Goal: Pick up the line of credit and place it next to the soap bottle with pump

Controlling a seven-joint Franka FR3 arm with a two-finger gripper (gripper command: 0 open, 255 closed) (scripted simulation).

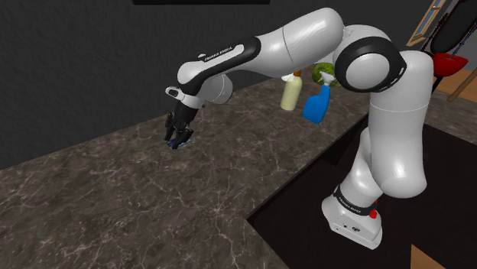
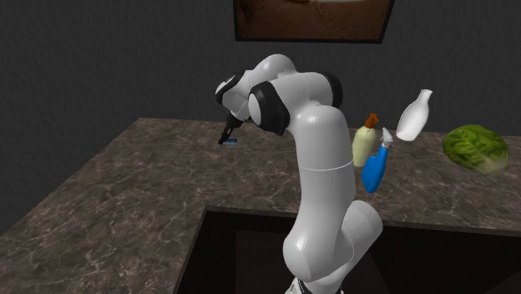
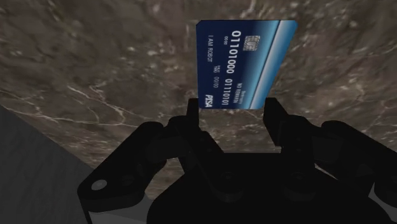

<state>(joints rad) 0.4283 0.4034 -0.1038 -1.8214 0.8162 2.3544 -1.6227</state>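
- card (image 1: 182,143): blue bank card at the tips of the gripper (image 1: 179,136), well apart from the soap bottle (image 1: 291,92), off to that bottle's left in the shoulder view and low over the counter (image 1: 115,199)
- jaws closed on the card: in the wrist view one finger (image 3: 194,114) presses each side of its near end, and most of the card sticks out past the tips
- handling, as a guess: very light, thin, stiff with a little flex, slick faces
- a narrow pinch at one end could let it pivot or slide out, so carry it slowly and without jerks
- a hold further up the card would be safer than this end pinch
- setting it down: it should be let go low and nearly flat, since a thin card may skid on the counter
- hard to see: from both outside views the card is only a blue speck under the fingers, so I cannot tell whether it clears the counter or touches it
- in plain view: the card's nearest edge sits between the fingertips in the wrist view
- soap bottle: cream body, with the arm crossing in front of its top in the shoulder view, so the pump is clearer from the second exterior view
- spray (image 1: 316,103): blue, just beside the soap bottle on its shoulder-view right, so the counter on the bottle's left looks the freer spot
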